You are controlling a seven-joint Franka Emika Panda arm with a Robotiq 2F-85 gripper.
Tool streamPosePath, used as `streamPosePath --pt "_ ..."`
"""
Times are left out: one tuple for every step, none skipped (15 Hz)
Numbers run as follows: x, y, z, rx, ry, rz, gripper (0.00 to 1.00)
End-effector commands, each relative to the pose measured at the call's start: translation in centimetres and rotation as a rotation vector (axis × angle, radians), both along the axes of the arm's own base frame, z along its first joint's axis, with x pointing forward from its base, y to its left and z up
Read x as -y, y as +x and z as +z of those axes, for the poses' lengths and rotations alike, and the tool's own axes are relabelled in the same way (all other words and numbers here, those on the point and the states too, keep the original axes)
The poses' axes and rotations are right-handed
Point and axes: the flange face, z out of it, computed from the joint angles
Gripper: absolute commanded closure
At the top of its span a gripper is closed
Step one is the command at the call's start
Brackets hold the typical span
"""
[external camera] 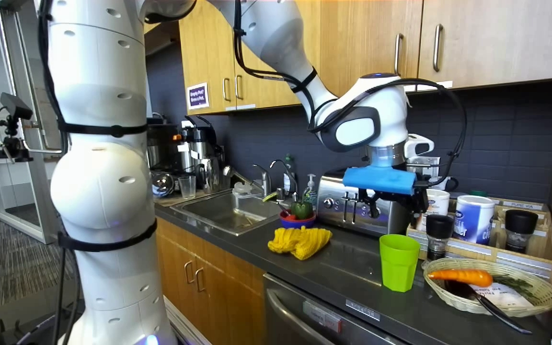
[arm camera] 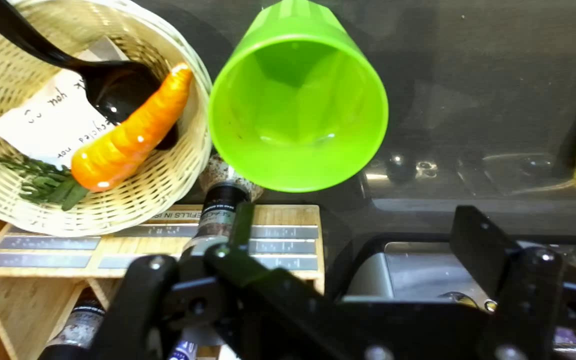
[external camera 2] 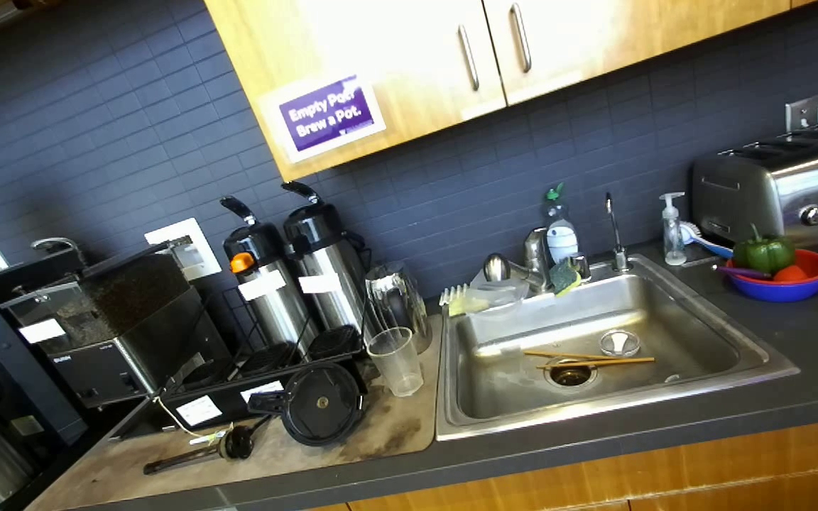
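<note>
My gripper (external camera: 396, 203) hangs above the counter in front of the toaster, with its fingers wide apart and nothing between them; it also shows in the wrist view (arm camera: 358, 230). The bright green cup (external camera: 399, 268) stands upright on the counter below the gripper. In the wrist view its open mouth (arm camera: 298, 115) looks empty. Beside it is a round wicker basket (external camera: 544, 303) holding an orange carrot (arm camera: 133, 135), a black spoon (arm camera: 23, 40), green sprigs (arm camera: 48, 180) and a handwritten paper (arm camera: 50, 120). A crumpled yellow cloth (external camera: 300, 242) lies on the counter. The gripper is outside an exterior view.
The steel toaster (external camera: 336, 213) stands against the wall. A wooden organizer (external camera: 551, 258) holds canisters (external camera: 474, 218) and grinders. A blue-red bowl (external camera 2: 782, 289) with a green pepper (external camera 2: 764, 254) sits between sink (external camera 2: 721, 341) and toaster. Cabinets (external camera: 372, 43) hang above.
</note>
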Motion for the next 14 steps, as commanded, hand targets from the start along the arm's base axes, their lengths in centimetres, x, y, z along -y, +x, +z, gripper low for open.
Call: streamPosePath --pt "0.7 -0.5 1.2 0.012 0.006 -0.061 0.0" --pt "0.9 -0.6 1.2 0.005 0.009 -0.085 0.0" --pt "1.1 -0.8 1.3 0.0 0.016 -0.108 0.0" --pt "1.3 -0.9 1.3 -0.006 0.019 -0.13 0.0" --pt "1.4 -0.9 1.3 -0.013 0.028 -0.156 0.0" --pt "1.5 -0.9 1.4 -0.017 0.034 -0.18 0.0" --pt "1.6 -0.6 1.6 -0.02 0.037 -0.201 0.0" --pt "1.6 -0.3 1.8 -0.021 0.038 -0.219 0.0" --pt "1.7 0.1 2.1 -0.022 0.042 -0.236 0.0" --pt "1.8 0.5 2.5 -0.021 0.051 -0.253 0.0" --pt "1.9 1.0 2.8 -0.021 0.056 -0.268 0.0" --pt "2.1 1.6 3.2 -0.022 0.062 -0.281 0.0" --pt "2.3 2.0 3.6 -0.023 0.064 -0.293 0.0" --pt "2.5 2.5 3.9 -0.024 0.073 -0.304 0.0"
